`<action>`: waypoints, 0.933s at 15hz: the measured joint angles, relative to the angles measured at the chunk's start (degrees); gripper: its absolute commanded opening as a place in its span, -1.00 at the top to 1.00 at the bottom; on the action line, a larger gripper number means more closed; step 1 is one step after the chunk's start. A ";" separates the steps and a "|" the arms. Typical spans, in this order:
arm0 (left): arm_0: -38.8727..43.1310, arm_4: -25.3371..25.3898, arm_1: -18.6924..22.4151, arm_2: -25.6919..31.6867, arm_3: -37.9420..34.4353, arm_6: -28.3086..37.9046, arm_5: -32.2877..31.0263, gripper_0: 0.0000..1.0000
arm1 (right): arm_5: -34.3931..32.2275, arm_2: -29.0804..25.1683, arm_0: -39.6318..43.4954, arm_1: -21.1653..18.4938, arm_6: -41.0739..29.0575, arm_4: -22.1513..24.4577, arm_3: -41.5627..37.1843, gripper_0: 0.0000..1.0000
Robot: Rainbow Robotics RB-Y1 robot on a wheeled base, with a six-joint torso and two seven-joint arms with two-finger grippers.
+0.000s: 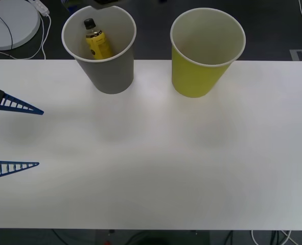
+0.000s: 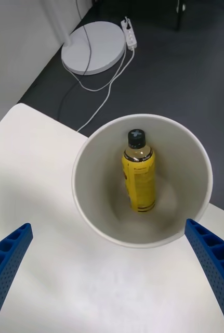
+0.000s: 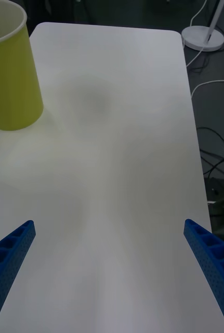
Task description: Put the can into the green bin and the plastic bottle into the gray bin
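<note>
Blue ribbed fingers (image 2: 8,260) of our right gripper (image 2: 112,281) are hanging spread wide, holding nothing, above the gray bin (image 1: 106,71) at the tabletop's far edge; the plastic bottle (image 2: 137,177) is leaning inside.

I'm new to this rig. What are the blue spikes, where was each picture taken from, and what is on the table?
The blue ribbed spikes are the fingers of a two-armed robot's grippers. The front view looks down from above the arms. There the left gripper hangs open over the left side of the white table, holding nothing. The other two pictures come from cameras on the wrists, with that arm's own fingers at the bottom corners. The right gripper is open above the gray bin, looking in at the plastic bottle, which stands leaning against the wall inside. The green bin stands beside the gray one, apart from it.
</note>
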 measured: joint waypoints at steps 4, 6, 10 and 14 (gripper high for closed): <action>0.00 0.00 0.00 0.00 0.00 -0.01 0.00 -1.00 | -3.02 -1.10 3.79 -5.85 -3.23 2.64 -9.66 -1.00; 0.00 0.00 0.00 0.00 0.00 0.00 0.00 -1.00 | -5.42 -1.06 5.67 -8.96 -8.41 5.98 -15.14 -1.00; 0.00 0.00 0.00 0.00 0.00 -0.01 0.00 -1.00 | -15.00 -1.06 9.43 -16.25 -15.27 9.93 -24.26 -1.00; 0.00 0.00 0.00 0.00 0.00 0.00 0.00 -1.00 | -28.76 -0.97 15.66 -24.21 -15.85 13.71 -30.43 -1.00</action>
